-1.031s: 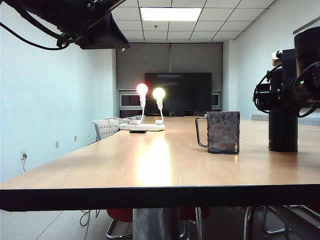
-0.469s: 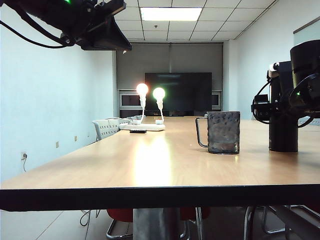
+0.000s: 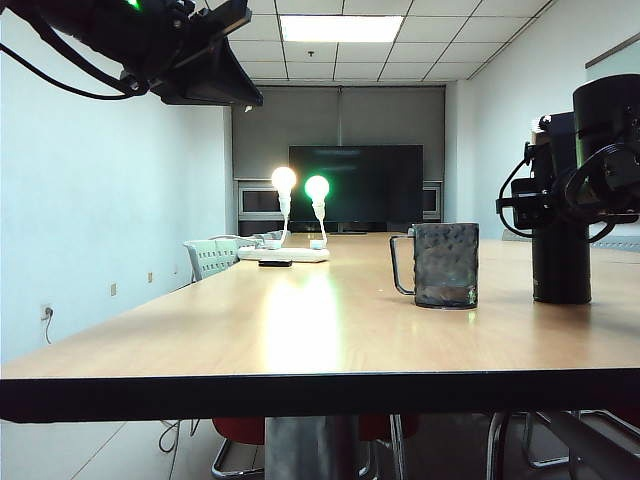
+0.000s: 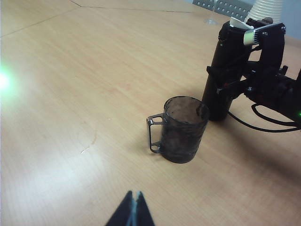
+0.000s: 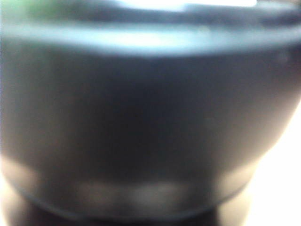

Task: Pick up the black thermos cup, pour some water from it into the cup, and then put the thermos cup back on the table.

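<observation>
The black thermos cup (image 3: 561,270) stands upright on the table (image 3: 250,330), just right of the translucent grey cup (image 3: 444,264). My right gripper (image 3: 555,205) has one finger on each side of the thermos's upper half. The left wrist view shows that too: the right gripper (image 4: 230,82) brackets the thermos (image 4: 225,66) behind the cup (image 4: 183,125). The thermos's wall (image 5: 141,117) fills the right wrist view as a blur and hides the fingers. My left gripper (image 4: 134,195) hangs shut and empty high above the table (image 4: 70,94), short of the cup.
Two lit bulb lamps (image 3: 300,185) stand on a white base (image 3: 285,255) at the far end of the table, with a dark flat thing (image 3: 275,263) beside it. A stack of white paper cups (image 4: 265,9) stands behind the thermos. The right arm's cable (image 4: 254,125) loops over the table.
My right hand has slid a little to the left, closer round the thermos. The thermos and the cup stand where they were. The left arm has barely shifted.
</observation>
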